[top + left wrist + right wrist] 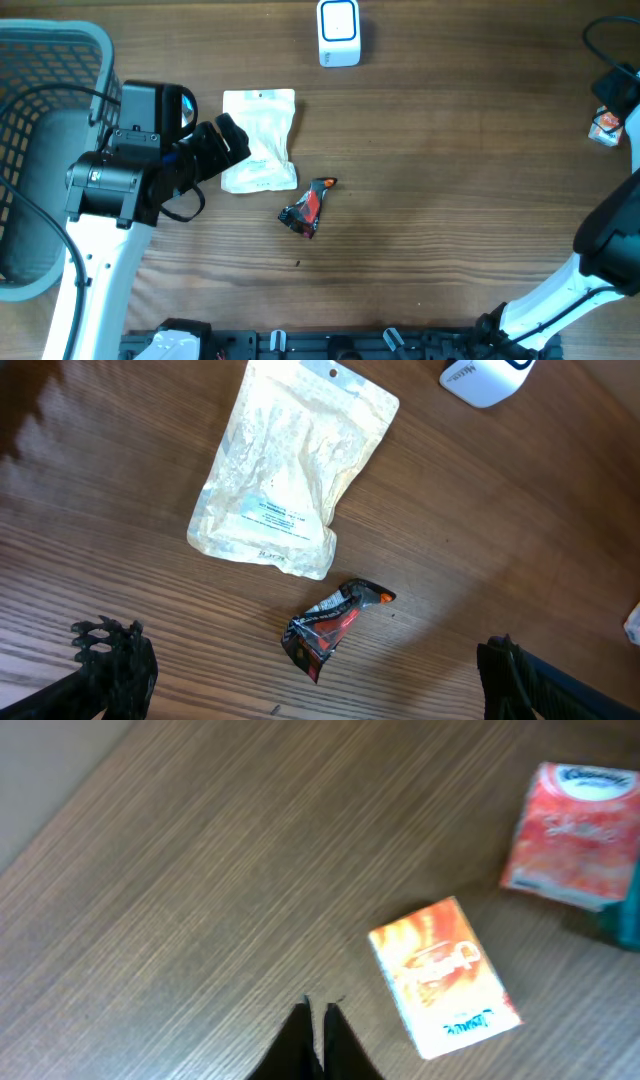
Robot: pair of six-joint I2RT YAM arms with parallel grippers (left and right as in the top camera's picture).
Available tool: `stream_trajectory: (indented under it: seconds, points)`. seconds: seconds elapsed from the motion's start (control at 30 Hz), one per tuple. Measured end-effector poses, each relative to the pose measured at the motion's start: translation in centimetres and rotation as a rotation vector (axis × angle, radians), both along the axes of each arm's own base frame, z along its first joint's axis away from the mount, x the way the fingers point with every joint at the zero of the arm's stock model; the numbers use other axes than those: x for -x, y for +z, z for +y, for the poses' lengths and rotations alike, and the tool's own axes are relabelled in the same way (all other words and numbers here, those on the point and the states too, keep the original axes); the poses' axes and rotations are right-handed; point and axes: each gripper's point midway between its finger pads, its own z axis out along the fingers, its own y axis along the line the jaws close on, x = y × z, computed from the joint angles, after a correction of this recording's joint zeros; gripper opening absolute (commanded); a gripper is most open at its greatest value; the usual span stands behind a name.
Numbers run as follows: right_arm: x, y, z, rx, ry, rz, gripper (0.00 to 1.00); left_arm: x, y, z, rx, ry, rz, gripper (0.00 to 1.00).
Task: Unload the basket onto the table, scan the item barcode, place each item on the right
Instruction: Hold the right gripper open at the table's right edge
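Note:
A white pouch (258, 140) (285, 470) lies flat on the wooden table. A crumpled red-and-black wrapper (308, 207) (335, 625) lies just in front of it. The white barcode scanner (339, 32) (485, 378) stands at the far edge. My left gripper (232, 143) (315, 680) hovers open at the pouch's left side, its fingers wide apart with nothing between them. At the far right, my right gripper (608, 100) (318, 1020) is shut on nothing, its tips just left of a small orange box (603, 128) (445, 975).
A grey mesh basket (40, 60) fills the left edge of the table. In the right wrist view a red-and-white pack (570, 835) lies beyond the orange box, with something teal (630, 915) at the frame's right edge.

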Motion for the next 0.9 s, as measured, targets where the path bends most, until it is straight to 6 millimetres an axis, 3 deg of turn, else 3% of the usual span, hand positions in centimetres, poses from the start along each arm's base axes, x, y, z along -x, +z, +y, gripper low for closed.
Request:
stream_trajectory:
  seconds: [0.1, 0.3, 0.9]
  points:
    - [0.0, -2.3, 0.2, -0.008, -0.003, 0.047, 0.05, 0.0, 0.0, 0.0, 0.0, 0.0, 0.0, 1.0]
    - [2.0, -7.7, -1.0, 0.014, -0.069, 0.194, 0.05, 0.0, 0.0, 0.0, 0.0, 0.0, 0.0, 1.0]
    - [5.3, -8.3, -3.4, 0.16, -0.118, 0.373, 0.05, 0.0, 0.0, 0.0, 0.0, 0.0, 0.0, 1.0]
